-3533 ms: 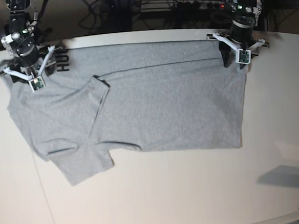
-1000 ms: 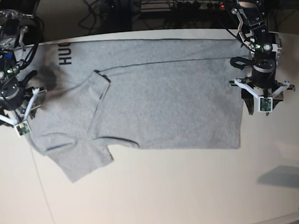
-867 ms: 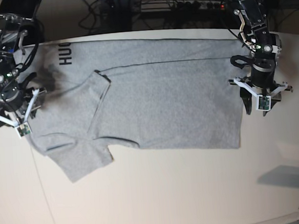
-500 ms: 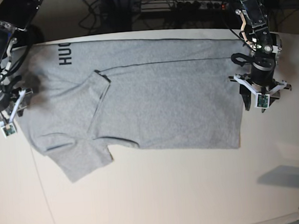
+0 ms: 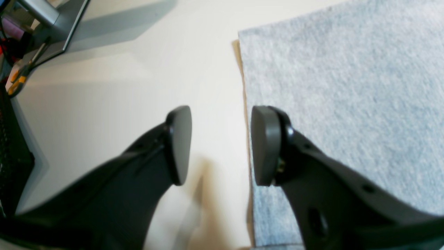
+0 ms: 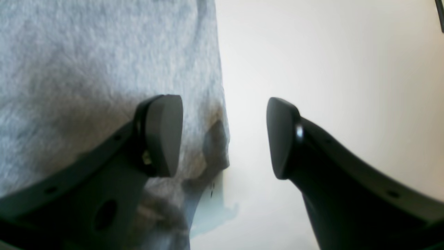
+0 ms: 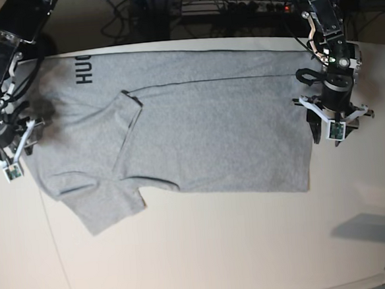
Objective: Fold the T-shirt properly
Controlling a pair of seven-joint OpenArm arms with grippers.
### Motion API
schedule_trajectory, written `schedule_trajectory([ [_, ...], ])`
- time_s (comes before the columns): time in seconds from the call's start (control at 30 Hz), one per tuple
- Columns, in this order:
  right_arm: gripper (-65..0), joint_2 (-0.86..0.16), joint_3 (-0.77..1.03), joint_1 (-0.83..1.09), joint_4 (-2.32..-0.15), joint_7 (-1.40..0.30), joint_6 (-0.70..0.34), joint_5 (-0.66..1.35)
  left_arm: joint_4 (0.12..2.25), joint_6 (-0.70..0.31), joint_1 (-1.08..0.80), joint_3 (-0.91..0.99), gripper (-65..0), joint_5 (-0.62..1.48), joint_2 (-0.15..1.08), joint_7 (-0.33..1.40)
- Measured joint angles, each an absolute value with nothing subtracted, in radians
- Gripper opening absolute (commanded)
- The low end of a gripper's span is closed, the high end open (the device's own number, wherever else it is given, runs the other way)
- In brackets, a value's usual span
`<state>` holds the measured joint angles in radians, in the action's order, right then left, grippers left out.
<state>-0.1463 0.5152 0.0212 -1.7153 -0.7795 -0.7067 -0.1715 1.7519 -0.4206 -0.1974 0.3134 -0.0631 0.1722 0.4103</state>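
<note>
T-shirt (image 7: 192, 141) lies flat on the surface (image 7: 219, 248), one long edge folded in, sleeve loose. Left tool (image 5: 216, 144) and right tool (image 6: 223, 137) straddle its side edges, parted, empty. Most folding remains, I judge.

My left gripper (image 5: 220, 144) hangs over the pale surface (image 5: 114, 90) with its jaws standing apart and nothing between them. The left-hand fingertip (image 5: 179, 144) is over bare surface; the other one sits right at the straight edge of the T-shirt (image 5: 347, 90), whose grey heathered cloth lies flat and fills the right side. A thin shadow runs along that edge. At the top left a grey metal stand (image 5: 52, 21) casts a soft shadow.
</note>
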Motion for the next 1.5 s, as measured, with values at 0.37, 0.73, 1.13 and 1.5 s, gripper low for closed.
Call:
schedule_trajectory([
  [0.37,-28.3,-0.145,0.569,-0.036,-1.563,-0.786,-0.703,-0.156,1.750,-0.423,-0.198,0.314,-37.8,-0.064,0.175,0.411],
  [0.73,-28.3,-0.144,0.572,-0.052,-1.560,-0.784,-0.703,-0.154,1.749,-0.419,-0.193,0.299,-37.8,-0.064,0.168,0.410],
  [1.13,-28.3,-0.118,0.576,-0.047,-1.559,-0.784,-0.703,-0.154,1.749,-0.423,-0.189,0.175,-37.8,-0.064,0.159,0.410],
  [1.5,-28.3,-0.118,0.576,-0.047,-1.559,-0.783,-0.703,-0.154,1.749,-0.423,-0.188,0.170,-37.8,-0.064,0.159,0.410],
])
